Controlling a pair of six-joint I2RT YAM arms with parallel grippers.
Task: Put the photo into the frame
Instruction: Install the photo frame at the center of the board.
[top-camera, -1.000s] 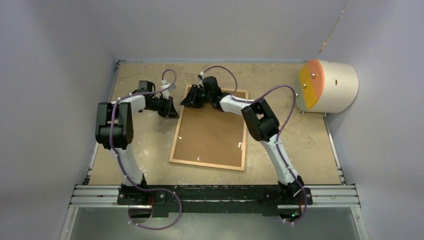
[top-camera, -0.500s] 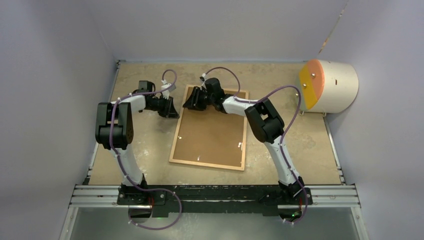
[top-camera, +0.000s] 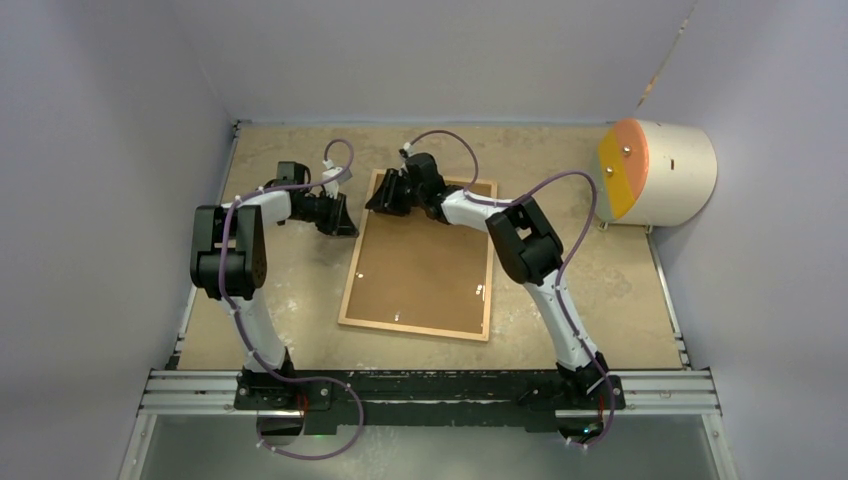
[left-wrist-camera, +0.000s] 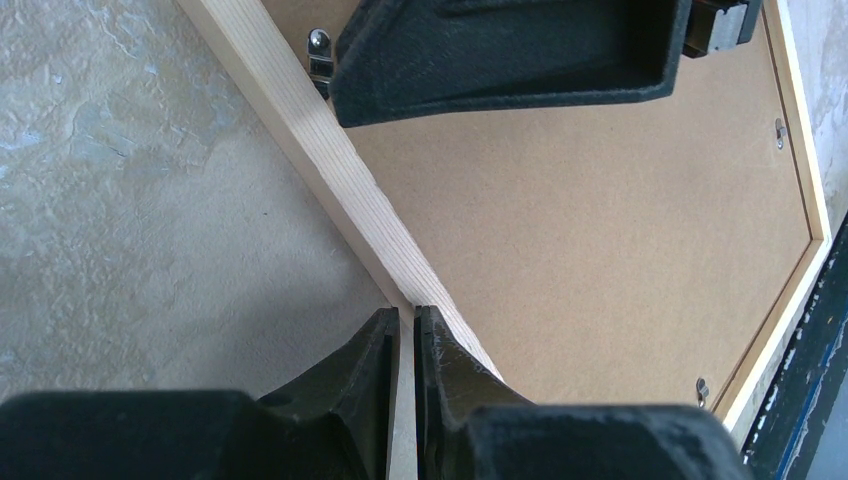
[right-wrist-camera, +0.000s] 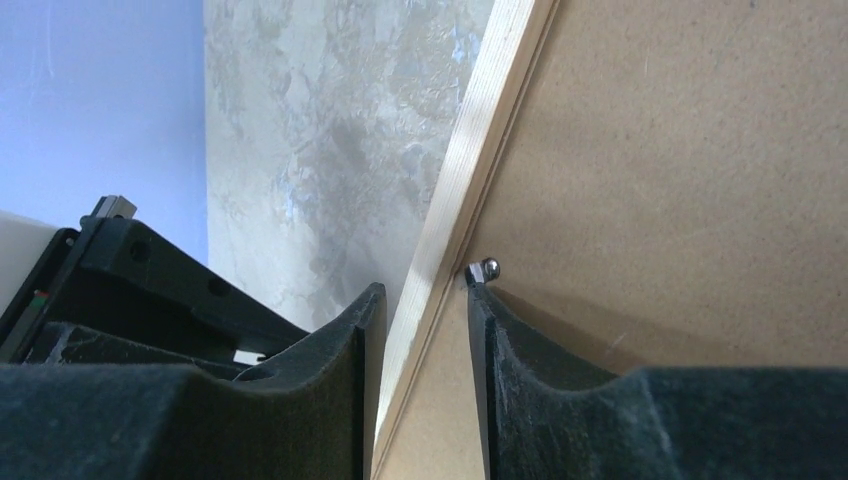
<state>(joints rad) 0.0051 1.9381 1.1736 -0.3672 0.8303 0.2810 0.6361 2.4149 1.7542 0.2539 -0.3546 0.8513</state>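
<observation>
Wood frame (top-camera: 351, 275) face-down; R gripper (right-wrist-camera: 425, 295) astride edge, L gripper (left-wrist-camera: 402, 320) closed.

Table (top-camera: 290, 290): beige, mottled top, patchy pale marks. Lying flat on it, about centre and slightly skewed, is the frame (top-camera: 414, 330), back side up. Its light wood strips surround a brown backing board (top-camera: 420, 270), with small metal tabs (right-wrist-camera: 485, 268) along the inner edges. Far right corner: white drum (top-camera: 675, 172) on its side, its orange-and-yellow end face turned toward the frame.
</observation>
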